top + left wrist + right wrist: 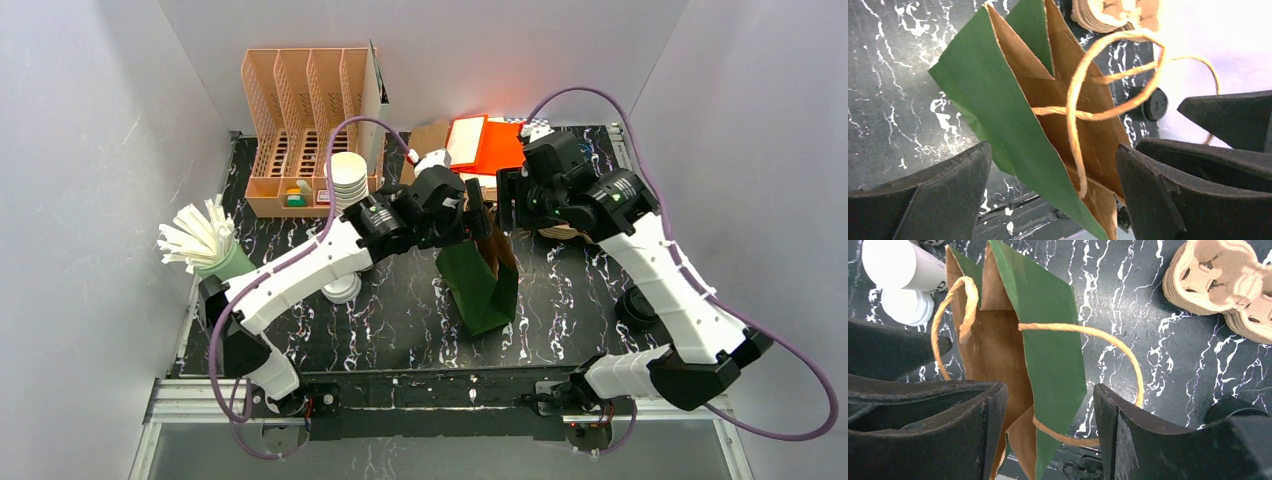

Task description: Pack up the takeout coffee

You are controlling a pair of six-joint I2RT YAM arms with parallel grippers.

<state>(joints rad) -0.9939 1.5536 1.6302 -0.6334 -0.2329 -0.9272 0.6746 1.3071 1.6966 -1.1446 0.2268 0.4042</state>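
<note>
From my station I saw the green paper bag (pixel 482 285) standing upright near the middle of the marbled black worktop (pixel 400 320). Its mouth was partly spread and the brown lining showed. Both arms met over it.

The left gripper (pixel 1052 160) was open, its 2 fingers wide apart with part of the bag's mouth passing between them. I could not tell whether either finger touched the paper. The right gripper (pixel 1048 390) was likewise spread wide, straddling another part of the mouth. 1 twine handle (pixel 1113 345) looped out past its finger.

The takeout coffee cup (pixel 898 264) was outside the bag. In the right wrist view it stood on the worktop off to the bag's left, just beside a small pile of loose lids (pixel 905 307). I could not pick it out in the top view.

Behind the left arm, the stack of nested cups (pixel 348 178) stood just beside the peach organiser (pixel 300 110). A green holder (pixel 228 265) of white straws (pixel 195 235) sat at the left edge. A pile of cardboard cup carriers (pixel 1218 280) lay to the right of the bag, well apart from the cup. A black round object (pixel 635 305) lay nearer the right arm.
</note>
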